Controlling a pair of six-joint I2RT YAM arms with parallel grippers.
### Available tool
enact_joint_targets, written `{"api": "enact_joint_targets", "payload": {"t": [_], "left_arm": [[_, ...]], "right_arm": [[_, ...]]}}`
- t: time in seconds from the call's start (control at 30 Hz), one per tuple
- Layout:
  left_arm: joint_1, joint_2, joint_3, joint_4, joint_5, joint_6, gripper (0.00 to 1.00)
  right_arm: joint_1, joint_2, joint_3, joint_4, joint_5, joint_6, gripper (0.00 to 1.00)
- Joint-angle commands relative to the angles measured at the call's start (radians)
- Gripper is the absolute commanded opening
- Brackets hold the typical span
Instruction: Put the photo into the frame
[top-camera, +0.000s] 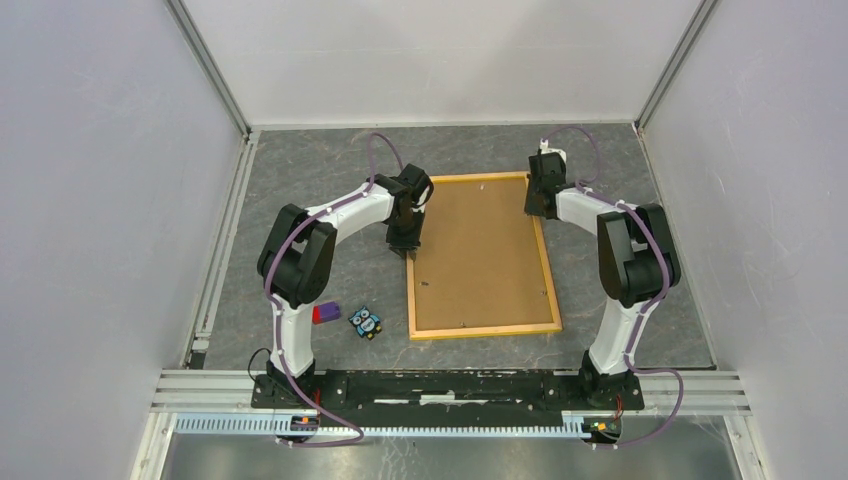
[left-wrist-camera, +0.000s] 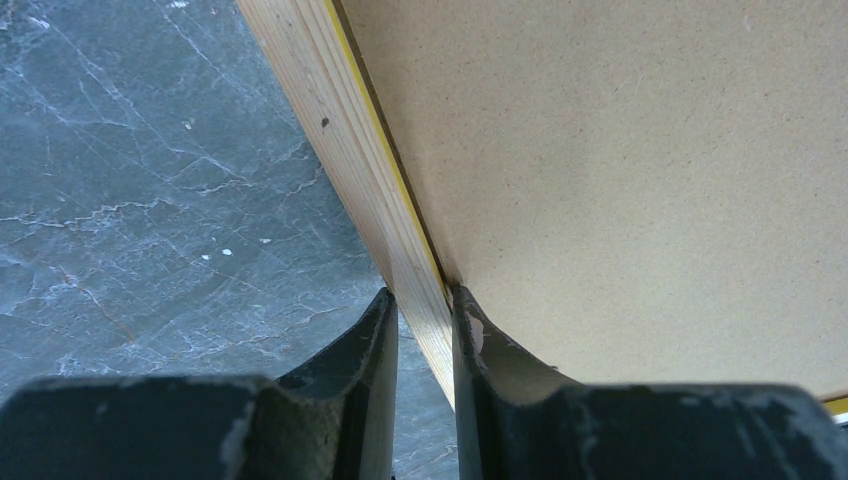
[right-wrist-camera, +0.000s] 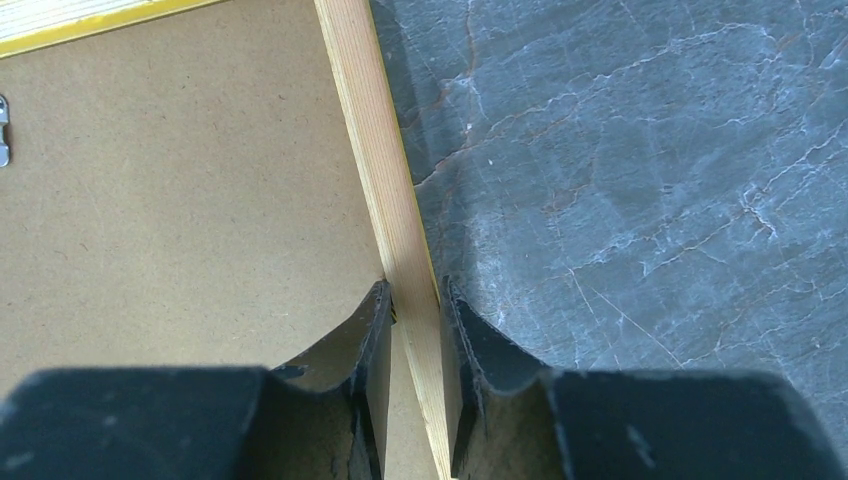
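**Overhead view.** The frame (top-camera: 487, 329), a large rectangle with a thin yellow-orange wooden border, lies in the middle of the grey, marble-veined desk (top-camera: 330, 200). Its long sides run away from the arm bases, slightly skewed. Its back faces up, and a brown hardboard backing panel (top-camera: 485, 250) fills the space inside the border. The left hand (top-camera: 405, 243) meets the left long rail in its far half. The right hand (top-camera: 541, 200) meets the right long rail close to the far right corner. A small purple-and-red block (top-camera: 326, 312) and a small owl figure (top-camera: 366, 322) lie on the desk left of the frame's near left corner, close together and apart from the frame.

**Left wrist view.** The left hand is clenched on the rail. Its outer finger (left-wrist-camera: 375, 340) is over the desk, and its inner finger (left-wrist-camera: 478, 345) is against the panel's edge. The pale wood is pinched between them.

**Right wrist view.** The right hand likewise grasps its rail. Its inner finger (right-wrist-camera: 368, 335) is over the panel, its outer finger (right-wrist-camera: 462, 335) is over the desk, and the wood fills the gap between them. A metal tab (right-wrist-camera: 3, 130) shows at the panel's left margin, and the far rail crosses the upper left corner. Whether the frame rests fully on the desk cannot be told.
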Motion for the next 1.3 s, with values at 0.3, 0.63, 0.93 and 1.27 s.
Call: {"api": "enact_joint_targets", "payload": {"t": [0.3, 0.63, 0.93, 1.27], "left_arm": [[-0.004, -0.010, 0.031, -0.030, -0.037, 0.089, 0.02], [-0.004, -0.007, 0.040, -0.033, -0.036, 0.093, 0.02], [-0.004, -0.074, 0.017, -0.008, -0.025, 0.090, 0.25], [-0.007, -0.443, -0.168, 0.153, -0.077, 0.064, 0.71]], "right_arm": [[-0.066, -0.198, -0.155, -0.057, -0.161, -0.079, 0.64], [-0.063, -0.343, -0.412, -0.022, -0.191, -0.085, 0.58], [-0.092, -0.350, -0.468, -0.002, -0.180, 0.079, 0.21], [-0.240, -0.422, -0.565, -0.031, -0.139, 0.347, 0.00]]}}
